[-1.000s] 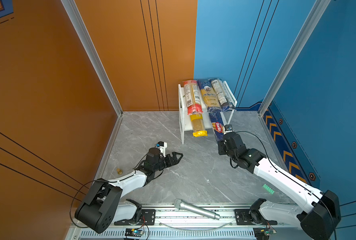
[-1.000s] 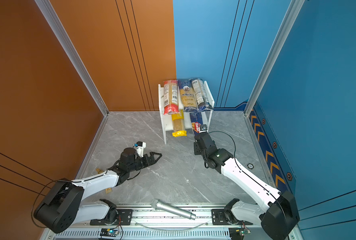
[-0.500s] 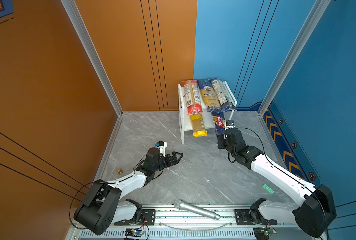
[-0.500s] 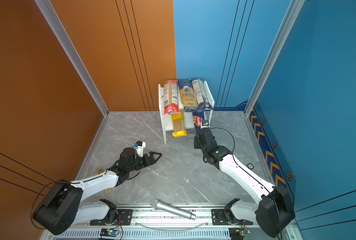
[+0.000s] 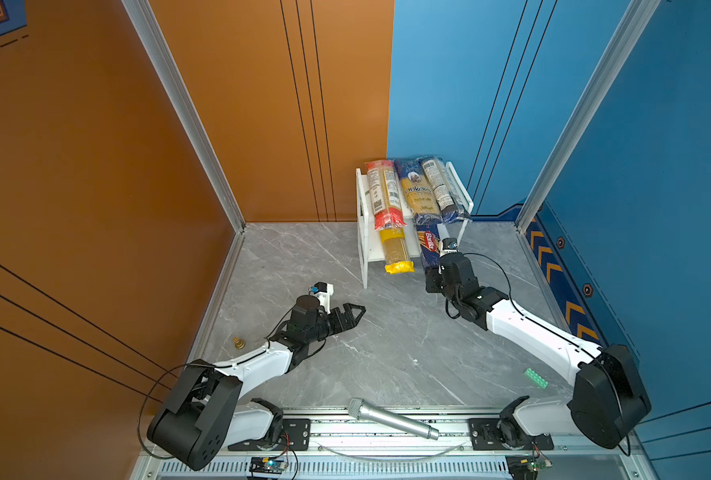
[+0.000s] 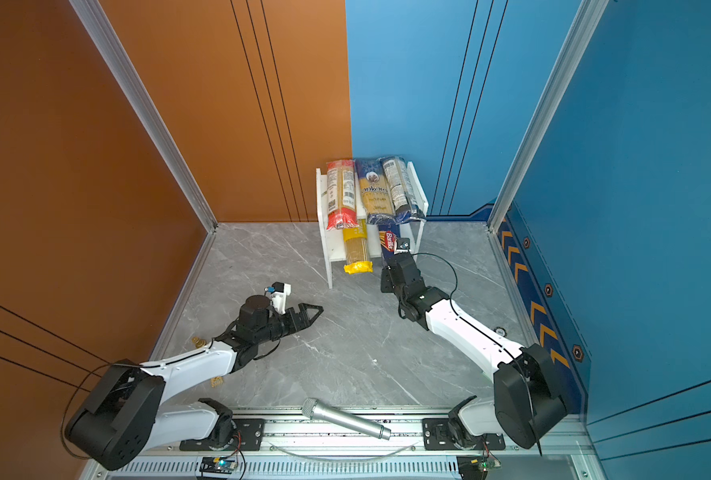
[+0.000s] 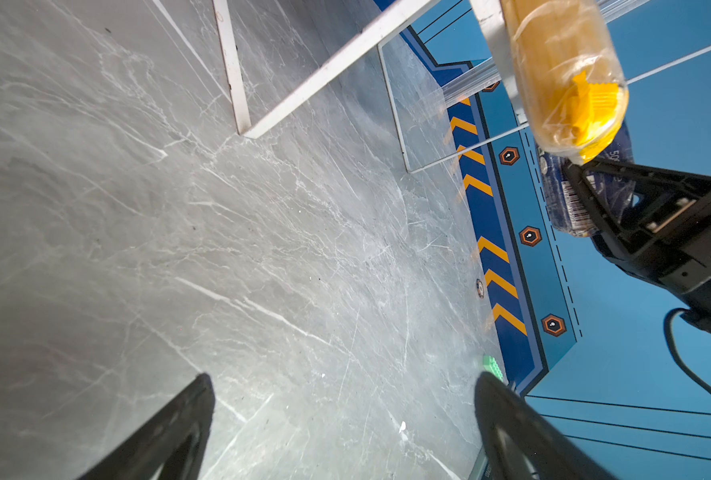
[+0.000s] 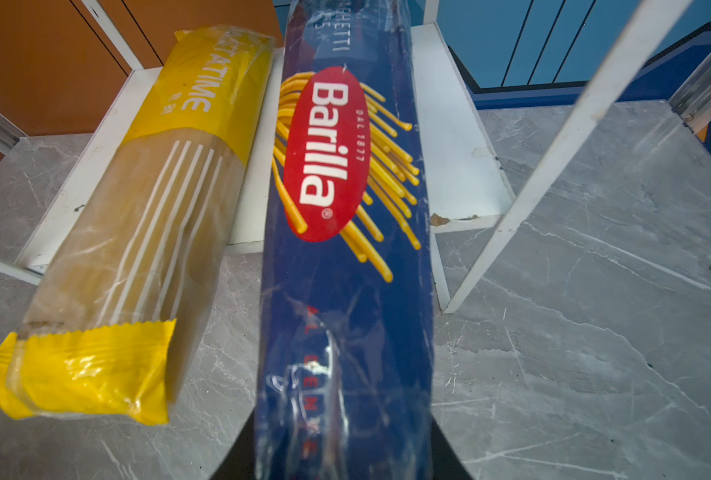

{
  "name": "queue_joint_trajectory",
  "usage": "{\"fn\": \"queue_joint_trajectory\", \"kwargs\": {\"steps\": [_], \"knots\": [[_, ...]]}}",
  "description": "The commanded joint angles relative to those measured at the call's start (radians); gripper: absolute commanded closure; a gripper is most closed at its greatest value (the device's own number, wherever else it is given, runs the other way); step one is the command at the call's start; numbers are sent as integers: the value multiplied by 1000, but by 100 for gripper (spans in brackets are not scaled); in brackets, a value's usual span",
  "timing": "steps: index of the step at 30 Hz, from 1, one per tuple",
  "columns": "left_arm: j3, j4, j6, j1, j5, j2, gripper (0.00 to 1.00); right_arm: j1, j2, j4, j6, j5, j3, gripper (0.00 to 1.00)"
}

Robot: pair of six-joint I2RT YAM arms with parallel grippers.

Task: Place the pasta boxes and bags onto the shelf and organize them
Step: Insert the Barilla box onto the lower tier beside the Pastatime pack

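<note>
- Holding the long blue Barilla pack (image 8: 345,257) by its near end, the right hand (image 5: 433,276) grips tight; the pack shows a red oval and yellow noodles.
- Its far end is over the low board of the shelf (image 5: 362,249), just beside the yellow bag (image 8: 108,270).
- The left hand (image 5: 351,313) is spread wide, well away from the shelf, over bare table (image 5: 387,365).

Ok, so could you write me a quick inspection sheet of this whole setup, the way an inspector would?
Surface: grey marble tabletop.
Job's things: white shelf; on the top tier, red-ended bag, ankara bag and dark navy bag lie side by side; on the lower tier, yellow bag overhangs the front, with blue Barilla pack partly in beside it.
Clutter: silver microphone on the front rail; green block and small brass piece near the tabletop edges.
Grippers: left gripper open, empty; right gripper shut on the pack's near end.
Cables: black cable loops above the right arm.
Surroundings: orange wall, blue wall.
</note>
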Motion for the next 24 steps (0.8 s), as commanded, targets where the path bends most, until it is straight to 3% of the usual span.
{"fn": "queue_joint_trajectory", "kwargs": {"steps": [1,24], "knots": [[0,6,30,-4,14,-19,2,-11,-9,203,11,13,92,100],[-14,6,29,1,12,-36,2,-46,80,254,8,-25,151,100]]}}
